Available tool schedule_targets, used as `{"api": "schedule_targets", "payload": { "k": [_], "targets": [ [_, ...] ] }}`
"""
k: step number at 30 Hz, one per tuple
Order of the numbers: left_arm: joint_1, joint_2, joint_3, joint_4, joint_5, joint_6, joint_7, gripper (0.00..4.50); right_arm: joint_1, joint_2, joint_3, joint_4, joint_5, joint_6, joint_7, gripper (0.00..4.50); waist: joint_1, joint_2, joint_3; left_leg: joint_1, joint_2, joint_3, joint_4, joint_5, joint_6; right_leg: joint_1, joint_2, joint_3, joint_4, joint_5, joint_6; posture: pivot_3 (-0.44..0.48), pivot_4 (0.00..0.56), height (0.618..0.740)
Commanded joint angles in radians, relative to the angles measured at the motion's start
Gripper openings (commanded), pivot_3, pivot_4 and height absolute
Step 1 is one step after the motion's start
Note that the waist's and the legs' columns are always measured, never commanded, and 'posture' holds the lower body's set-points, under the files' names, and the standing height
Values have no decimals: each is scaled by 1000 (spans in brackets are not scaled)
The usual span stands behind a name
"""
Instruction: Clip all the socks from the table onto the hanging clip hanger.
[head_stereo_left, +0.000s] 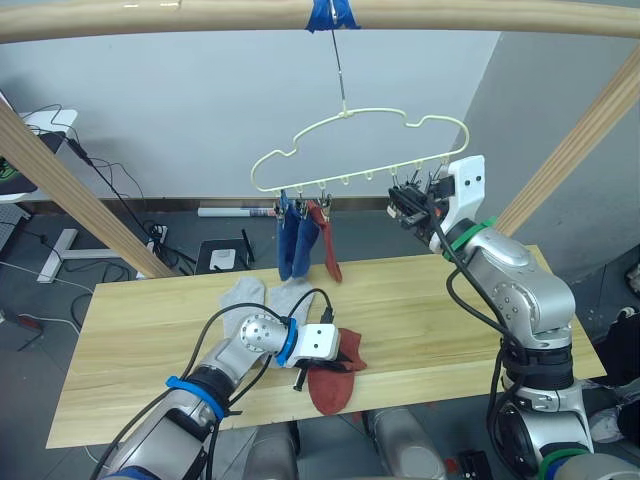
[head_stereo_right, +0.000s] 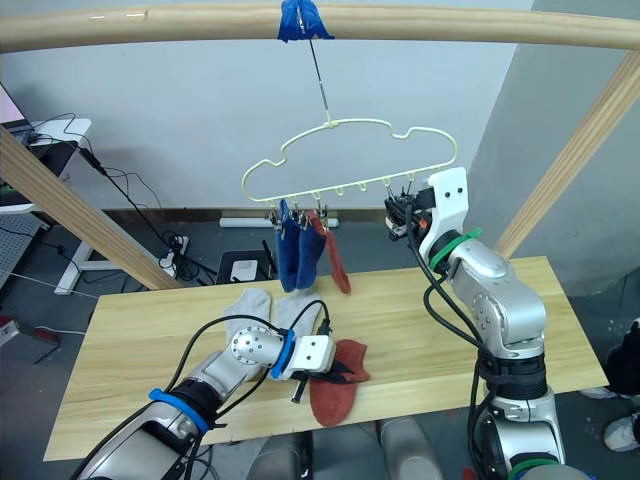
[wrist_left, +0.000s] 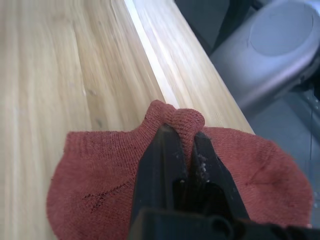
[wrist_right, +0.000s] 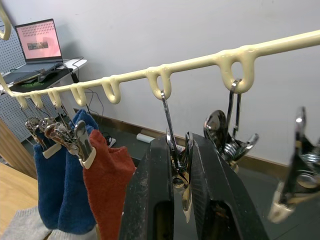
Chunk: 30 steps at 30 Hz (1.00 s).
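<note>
Three socks hanging clipped; left pincer (head_stereo_left: 318, 362) is pinching red sock (head_stereo_left: 333, 385) at bench (head_stereo_left: 150, 330) near edge, right pincer (wrist_right: 182, 165) squeezing clip (wrist_right: 181, 172); grey socks (head_stereo_left: 262, 297) waiting.

Counter (head_stereo_left: 450, 310) showing light wood, visible grain. Clip hanger (head_stereo_left: 360, 135) showing pale yellow wire, clips (wrist_right: 180, 155) shining silver metal. Two royal blue socks (head_stereo_left: 296, 245) and one rust red sock (head_stereo_left: 328, 245) hanging. Second rust red sock (wrist_left: 100, 175) lying on counter. Two light grey socks (head_stereo_left: 262, 297) lying beside. Black fingers (wrist_left: 162, 170) contrasting against red knit. Blue tape (head_stereo_left: 330, 14) wrapping tan pole (head_stereo_left: 150, 18).
</note>
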Motion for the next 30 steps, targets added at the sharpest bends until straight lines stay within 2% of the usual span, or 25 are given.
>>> {"api": "schedule_targets", "payload": {
  "k": [1,7,11,13,17,20,25,30],
  "targets": [
    [-3,6,19,-14,-16,3,-5,791,-6,-6,-6,2,3,-11,1,117,0,0,0,0,0,0,0,0,0,0,0,0,0,0,0,-185,223,740],
    [54,79,45,-193,-56,131,-37,2571,-12,-10,-9,17,0,-22,3,117,-1,0,0,0,0,0,0,0,0,0,0,0,0,0,0,-184,227,740],
    [91,113,76,-299,-40,249,18,3797,-8,-9,-11,19,-1,-26,-2,117,1,0,0,0,0,0,0,0,0,0,0,0,0,0,0,-184,228,740],
    [122,113,96,-381,-46,369,49,4478,-7,-10,-10,16,0,-26,-3,117,1,0,0,0,0,0,0,0,0,0,0,0,0,0,0,-185,229,740],
    [187,83,132,-568,-69,695,123,4478,-4,-11,-12,16,0,-28,-4,117,0,0,0,0,0,0,0,0,0,0,0,0,0,0,0,-185,228,740],
    [225,42,138,-657,-84,839,177,4478,-3,-10,-13,16,-2,-31,-7,117,1,0,0,0,0,-1,0,0,0,0,0,0,0,0,0,-186,227,740],
    [223,-35,110,-537,2,813,342,4478,0,-6,-13,11,-4,-29,-10,117,1,0,0,1,0,-1,0,0,0,0,0,0,0,0,0,-193,220,740],
    [211,-74,81,-445,25,807,377,4478,4,-10,-15,5,-6,-26,-11,117,1,1,0,1,0,-1,0,0,0,0,0,0,0,0,0,-206,211,740]
  ]
}}
